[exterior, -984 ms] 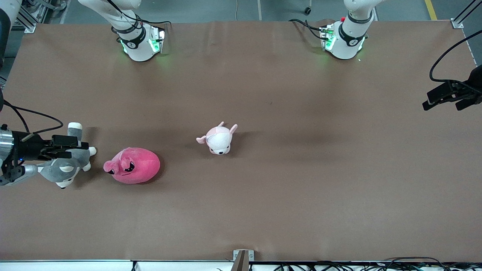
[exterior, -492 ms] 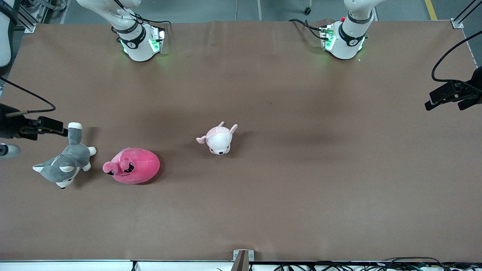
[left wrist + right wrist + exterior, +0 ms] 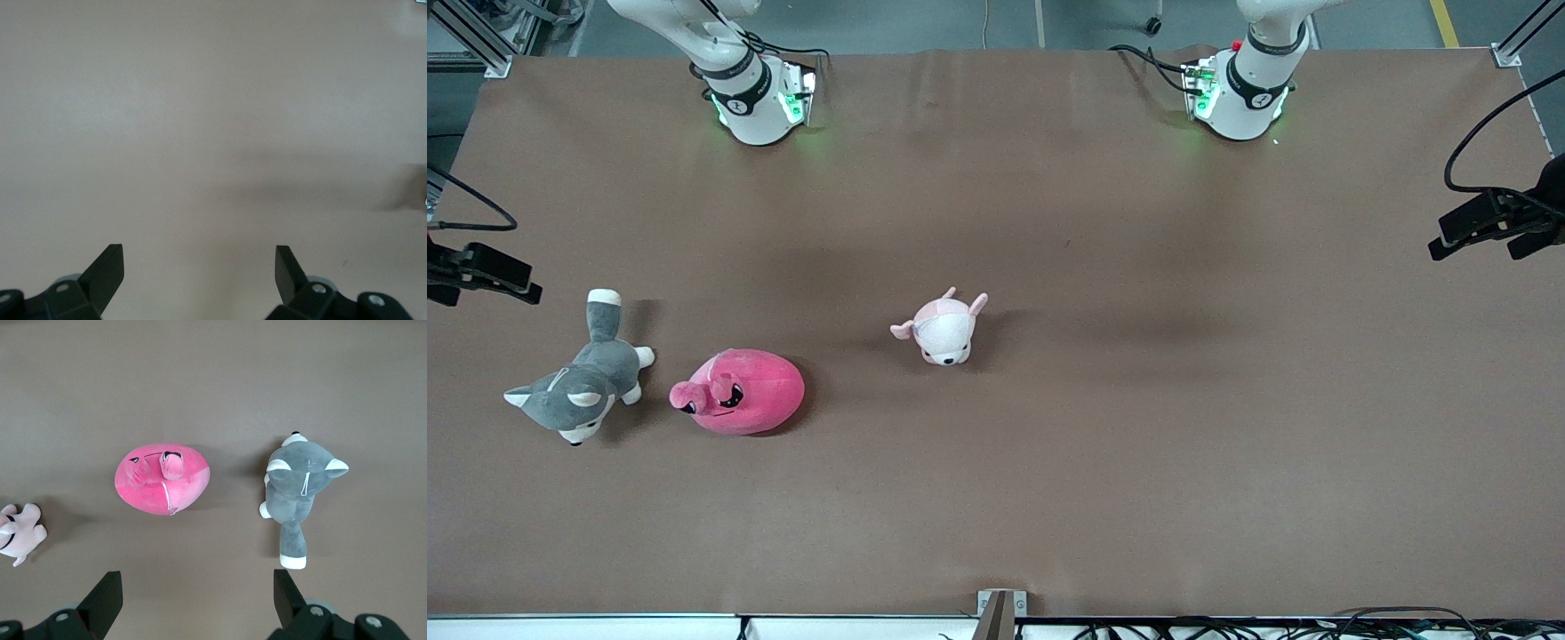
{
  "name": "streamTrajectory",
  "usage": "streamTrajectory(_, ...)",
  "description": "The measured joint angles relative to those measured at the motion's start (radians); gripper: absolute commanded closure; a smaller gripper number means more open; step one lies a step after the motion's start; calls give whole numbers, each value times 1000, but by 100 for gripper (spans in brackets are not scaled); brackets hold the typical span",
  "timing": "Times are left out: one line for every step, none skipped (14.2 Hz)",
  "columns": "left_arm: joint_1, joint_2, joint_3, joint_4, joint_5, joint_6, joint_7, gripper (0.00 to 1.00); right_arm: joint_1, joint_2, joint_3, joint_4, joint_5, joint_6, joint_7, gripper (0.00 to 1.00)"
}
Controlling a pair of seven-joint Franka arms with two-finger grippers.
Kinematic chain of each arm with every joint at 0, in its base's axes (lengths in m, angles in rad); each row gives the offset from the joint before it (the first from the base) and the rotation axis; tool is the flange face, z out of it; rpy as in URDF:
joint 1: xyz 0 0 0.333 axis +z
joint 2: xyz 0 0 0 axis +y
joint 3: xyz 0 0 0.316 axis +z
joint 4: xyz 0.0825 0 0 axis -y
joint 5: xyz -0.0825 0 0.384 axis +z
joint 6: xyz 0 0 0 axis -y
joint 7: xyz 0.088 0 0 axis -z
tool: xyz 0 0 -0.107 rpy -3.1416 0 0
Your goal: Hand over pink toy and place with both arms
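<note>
The pink toy is a round hot-pink plush with a dark angry face, lying on the brown table toward the right arm's end. It also shows in the right wrist view. My right gripper hangs open and empty over the table's edge at the right arm's end, apart from the toy; its wrist view shows the open gripper and the three toys on the table. My left gripper is open and empty over the table's edge at the left arm's end; its wrist view shows the gripper over bare table only.
A grey and white plush wolf lies beside the pink toy, closer to the right arm's end, and shows in the right wrist view. A small pale pink-and-white plush animal sits near the table's middle.
My right gripper has moved from over the grey wolf out to the table's edge at the right arm's end. The toys have not moved. The left gripper has barely shifted.
</note>
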Motion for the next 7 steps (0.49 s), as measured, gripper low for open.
streamTrajectory(-52,0,49,0,0,0,0,0,-14,-12,8,-7,0,3,1,0)
streamTrajectory(-94,0,88,0,0,0,0,0,-35,-23,23,-14,0,9,1,0)
streamTrajectory(-128,-1,118,0,0,0,0,0,-52,-33,37,-24,0,14,1,0)
streamTrajectory(-155,-1,140,0,0,0,0,0,-61,-39,44,-32,-1,18,1,0)
streamTrajectory(-177,-1,158,0,0,0,0,0,-66,-41,50,-37,-2,23,1,0)
streamTrajectory(-191,-1,169,0,0,0,0,0,-69,-42,55,-44,-4,34,1,0)
streamTrajectory(-199,-1,175,0,0,0,0,0,-72,-45,59,-51,-6,50,1,0)
